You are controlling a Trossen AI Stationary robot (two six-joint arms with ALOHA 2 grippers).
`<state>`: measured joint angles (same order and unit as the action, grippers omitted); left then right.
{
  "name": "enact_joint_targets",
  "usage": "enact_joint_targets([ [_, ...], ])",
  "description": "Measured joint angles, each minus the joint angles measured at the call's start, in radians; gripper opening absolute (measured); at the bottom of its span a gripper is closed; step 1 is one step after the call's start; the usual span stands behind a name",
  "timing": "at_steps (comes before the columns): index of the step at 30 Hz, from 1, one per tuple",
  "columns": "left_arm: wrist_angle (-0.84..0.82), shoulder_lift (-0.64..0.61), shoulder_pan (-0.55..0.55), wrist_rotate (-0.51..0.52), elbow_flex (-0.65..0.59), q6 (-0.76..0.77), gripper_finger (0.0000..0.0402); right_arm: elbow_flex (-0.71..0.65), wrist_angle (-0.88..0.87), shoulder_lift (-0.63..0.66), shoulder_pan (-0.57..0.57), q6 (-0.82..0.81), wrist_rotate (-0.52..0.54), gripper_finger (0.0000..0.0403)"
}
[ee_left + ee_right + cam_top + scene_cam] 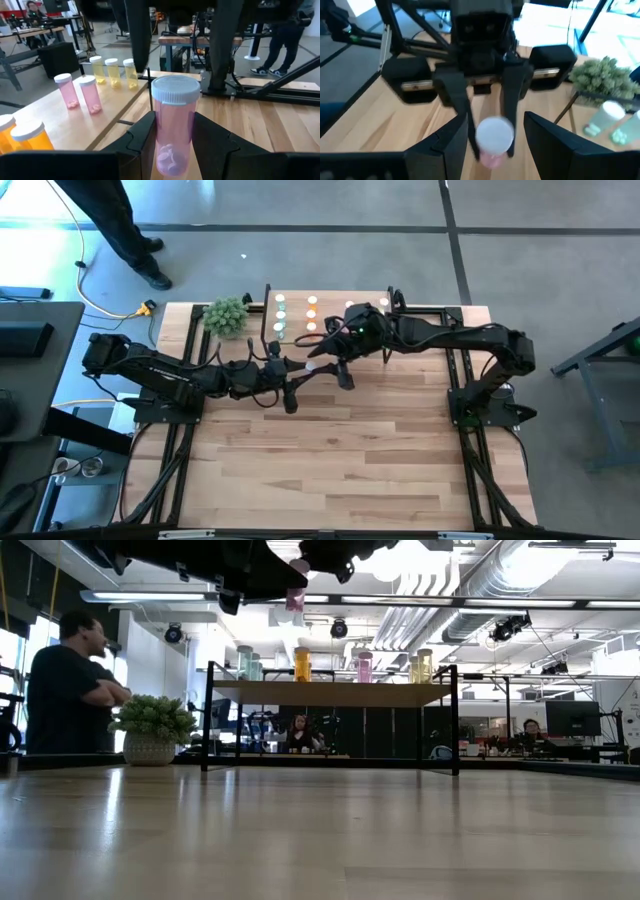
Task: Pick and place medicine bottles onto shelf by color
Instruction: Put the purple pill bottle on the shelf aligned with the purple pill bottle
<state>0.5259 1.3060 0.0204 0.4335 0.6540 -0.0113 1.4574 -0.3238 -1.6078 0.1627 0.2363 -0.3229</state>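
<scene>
Plainly unlabelled pink bottle [174, 130] in left pincer [172, 145].

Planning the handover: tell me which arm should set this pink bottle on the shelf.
Right, I judge. The right gripper straddles the pink bottle, fingers apart, while the left gripper clamps it; the right arm lies nearest the shelf.

We saw the shelf [330, 305] standing at the far edge of the worktop [340, 470], with the plant [227, 315] just beside it on the left. The bottles [312, 308] stood in rows on the shelf. Both arms met in front of the shelf, the left claw [172, 145] holding one bottle [175, 125] upright.
</scene>
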Motion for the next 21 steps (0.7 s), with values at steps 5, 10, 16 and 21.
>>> enact_joint_targets([
  [5,-0.01,0.0,0.0,-0.002,0.0,0.005,0.0106,0.0,0.008,-0.02,0.0,-0.004,0.0,0.0185],
  [10,-0.013,0.0,0.0,-0.002,0.0,0.008,0.0106,0.001,0.004,-0.03,0.0,-0.018,0.0,0.0185],
  [16,-0.013,0.0,0.0,-0.002,0.0,0.008,0.0106,0.001,-0.009,-0.04,-0.002,-0.029,0.0,0.0185],
  [21,-0.013,0.0,0.0,-0.002,0.0,0.01,0.0106,0.001,-0.01,-0.04,-0.007,-0.027,0.0,0.0185],
])
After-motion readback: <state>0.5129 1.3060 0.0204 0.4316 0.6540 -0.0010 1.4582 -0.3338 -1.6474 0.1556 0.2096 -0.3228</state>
